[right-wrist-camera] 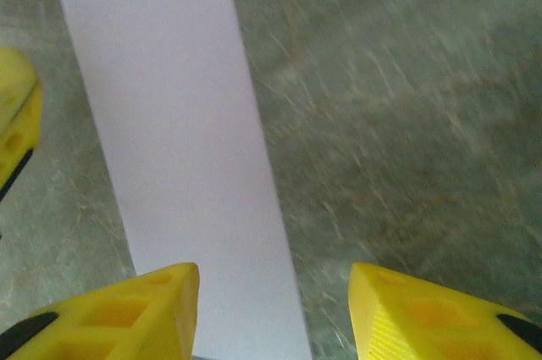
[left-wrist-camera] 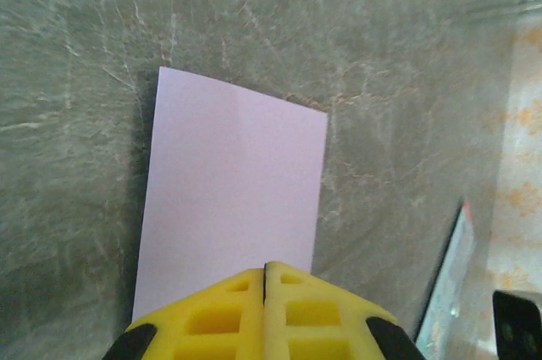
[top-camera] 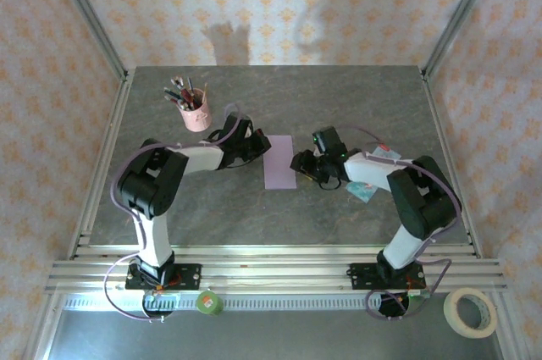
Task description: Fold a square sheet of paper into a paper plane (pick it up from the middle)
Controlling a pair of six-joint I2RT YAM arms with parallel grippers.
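The square sheet of paper (top-camera: 279,161) lies flat mid-table as a narrow pale lilac rectangle, not a paper plane. In the left wrist view the paper (left-wrist-camera: 233,199) shows no crease line near its far edge. My left gripper (top-camera: 258,146) sits at the sheet's left edge, its yellow fingertips (left-wrist-camera: 267,268) shut together over the paper's near edge. My right gripper (top-camera: 298,163) is at the sheet's right edge, open. In its wrist view the paper (right-wrist-camera: 169,123) runs under its left finger, and the right gripper (right-wrist-camera: 273,292) straddles the paper's edge and bare table.
A pink pen cup (top-camera: 196,114) stands behind the left arm. A teal-and-white packet (top-camera: 364,191) lies under the right arm, and the packet (left-wrist-camera: 449,284) also shows in the left wrist view. A tape roll (top-camera: 471,311) sits off the table at front right.
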